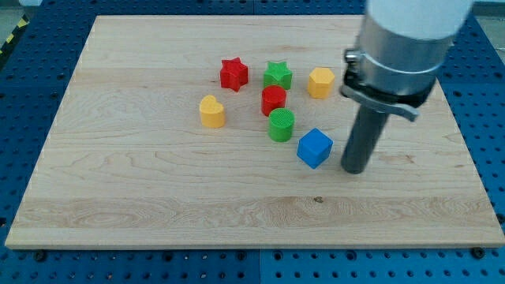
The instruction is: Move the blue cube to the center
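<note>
A red star (233,73), green star (278,75) and yellow hexagon (320,82) line the wooden board (118,173). Below them — a yellow heart (211,111), red cylinder (273,100) and green cylinder (281,125).

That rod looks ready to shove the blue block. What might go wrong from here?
My tip sits just to the view's right of the blue cube. Pushed leftward, the cube would likely hit the green cylinder close beside it and might disturb the red block behind. An off-centre push could also spin the cube aside.

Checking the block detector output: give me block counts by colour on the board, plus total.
Red: 2, red star and red cylinder-like block
Green: 2, green star and green cylinder
Yellow: 2, yellow heart-like block and yellow hexagonal block
Blue: 1, blue cube
Total: 7
</note>
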